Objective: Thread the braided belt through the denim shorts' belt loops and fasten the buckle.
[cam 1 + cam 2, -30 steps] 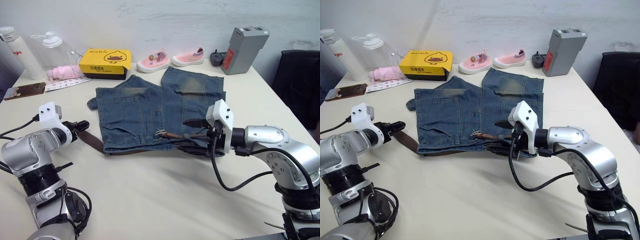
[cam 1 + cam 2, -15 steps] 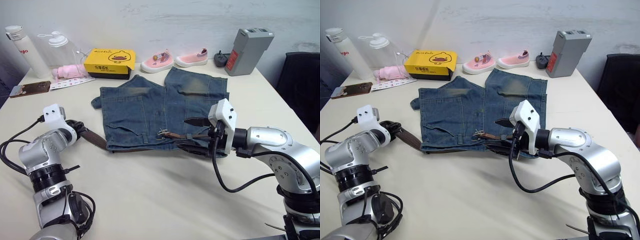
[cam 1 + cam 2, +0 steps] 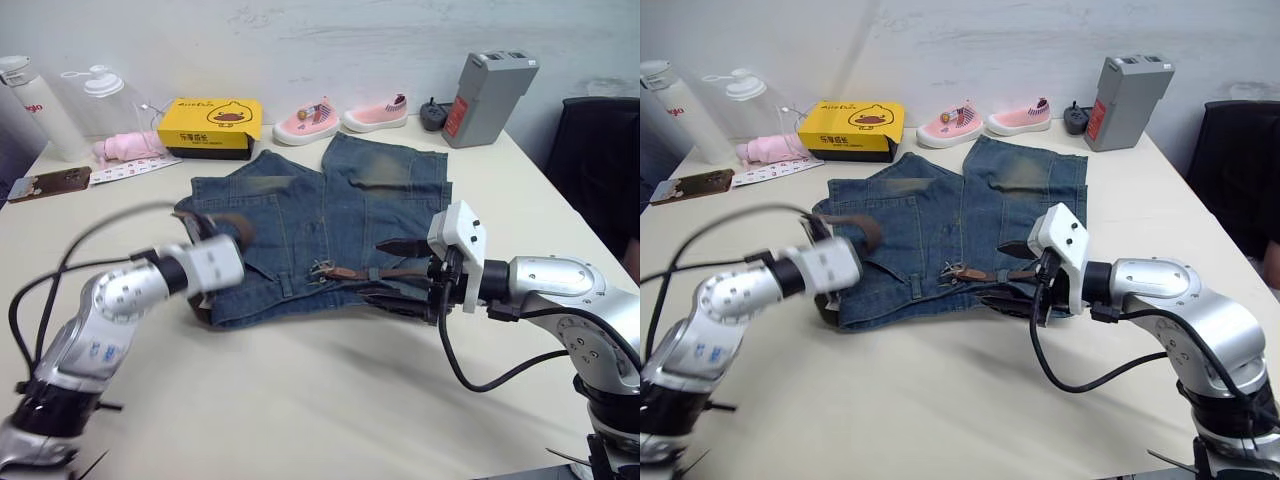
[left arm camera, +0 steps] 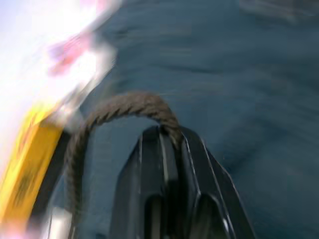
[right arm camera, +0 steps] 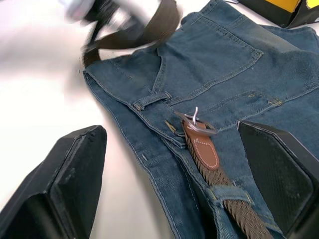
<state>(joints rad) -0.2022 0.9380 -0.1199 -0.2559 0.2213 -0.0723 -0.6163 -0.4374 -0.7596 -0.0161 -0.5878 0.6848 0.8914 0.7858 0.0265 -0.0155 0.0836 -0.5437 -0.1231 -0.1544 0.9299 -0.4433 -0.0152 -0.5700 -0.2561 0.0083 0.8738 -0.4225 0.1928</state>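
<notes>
Two end effectors now work the same waistband, and the big change is on the robot's left. Half a second ago the left end effector (image 4: 169, 149) sat out at the 9 o'clock edge of the shorts (image 3: 330, 225), still open at the loose end of the belt (image 5: 209, 167) on the bare surface (image 3: 330, 400). Now that arm has swung inward, and its fingers, pressed together on the strap, carry a loop of it up over the left half of the denim. The wrist view shows the braided strap arching out of the closed fingers with blue cloth behind.

The right end effector (image 3: 415, 272) has hardly shifted: spread wide, it brackets the waistband at about 3 o'clock. The buckle (image 5: 198, 125) lies flat on the denim near the middle of the waistband, prong up, with the belt running back from it under a belt loop (image 5: 222, 193).

My reading: the free end is being brought round toward the buckle, so fastening is close. Whether every loop on the left side has been threaded I cannot tell.
</notes>
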